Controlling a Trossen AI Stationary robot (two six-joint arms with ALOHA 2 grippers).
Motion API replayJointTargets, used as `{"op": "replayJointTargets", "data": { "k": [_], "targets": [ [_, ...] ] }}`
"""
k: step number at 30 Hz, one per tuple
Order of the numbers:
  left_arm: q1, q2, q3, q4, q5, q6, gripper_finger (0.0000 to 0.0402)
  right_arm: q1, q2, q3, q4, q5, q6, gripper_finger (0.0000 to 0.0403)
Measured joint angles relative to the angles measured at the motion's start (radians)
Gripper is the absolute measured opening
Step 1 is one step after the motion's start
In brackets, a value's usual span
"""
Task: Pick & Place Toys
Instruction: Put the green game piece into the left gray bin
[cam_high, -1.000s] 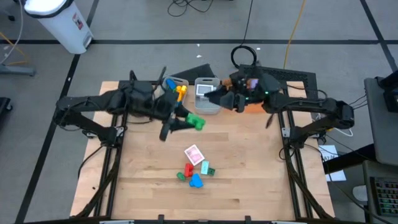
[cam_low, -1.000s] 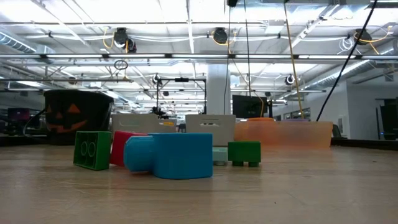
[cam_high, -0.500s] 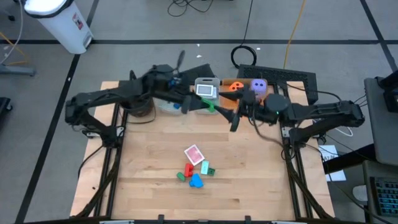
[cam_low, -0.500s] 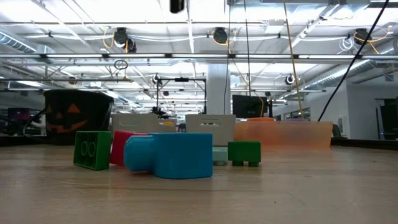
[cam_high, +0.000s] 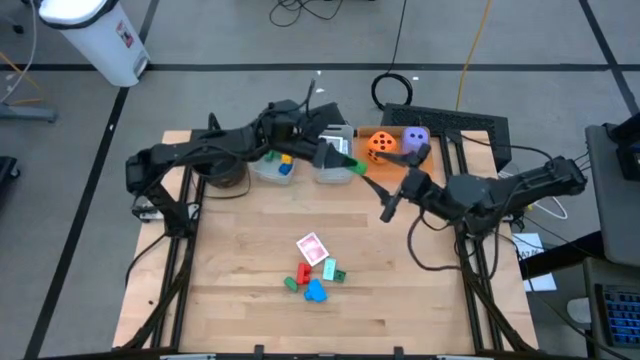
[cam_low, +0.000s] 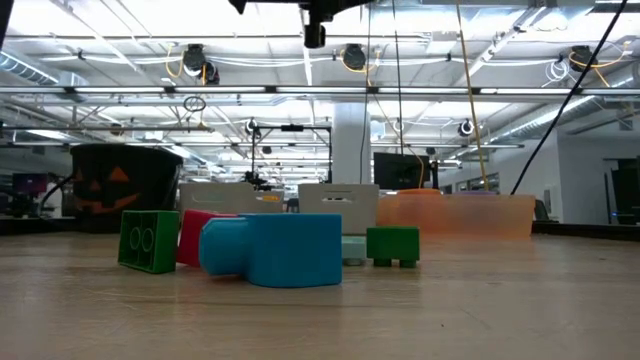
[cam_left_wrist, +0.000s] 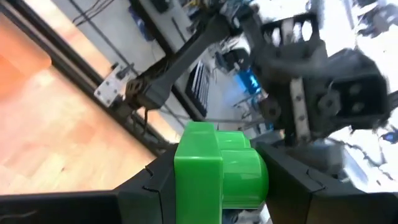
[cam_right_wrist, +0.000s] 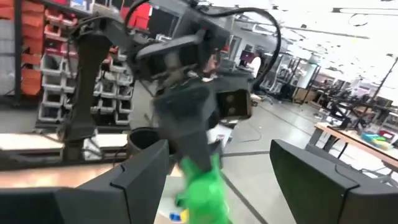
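Left gripper (cam_left_wrist: 217, 180) clamped on green block (cam_left_wrist: 214, 167) above clear bin (cam_high: 340, 170); right gripper (cam_high: 386, 208) open (reaching for the block). Recommend centring before release.

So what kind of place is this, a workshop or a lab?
Probably a robotics lab in a big industrial hall: exposed ceiling trusses with strip lights, shelves of storage bins, and workbenches stretching beyond the wooden table.

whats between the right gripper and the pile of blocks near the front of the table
Mostly bare wood in the high view. The right gripper hangs open and empty; the only thing on the way to the block pile is a playing card lying just behind the pile.
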Motion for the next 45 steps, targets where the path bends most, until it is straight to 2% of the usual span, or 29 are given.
{"op": "replayJointTargets", "data": {
  "k": [7,23,27,31,41,45],
  "targets": [
    [0.013,0.0,0.0,0.075,-0.005,-0.055,0.0175,0.003,0.034,0.0,-0.137,-0.001,0.062,0.027],
    [-0.01,0.0,0.0,0.074,0.009,-0.066,0.0174,-0.103,0.074,0.0,-0.124,-0.009,0.049,0.0269],
    [-0.015,0.0,0.0,0.074,0.009,-0.062,0.0174,-0.115,0.075,0.0,-0.127,-0.06,0.058,0.0268],
    [-0.015,0.0,0.0,0.074,0.009,-0.062,0.0174,-0.13,0.074,0.0,-0.133,-0.085,0.096,0.0241],
    [-0.014,0.0,0.0,0.073,0.007,-0.057,0.0174,-0.13,0.074,0.0,-0.141,-0.098,0.088,0.0118],
    [-0.014,0.0,0.001,0.07,0.006,-0.055,0.0174,-0.128,0.074,0.0,-0.14,-0.094,0.087,0.0117]
  ]
}}
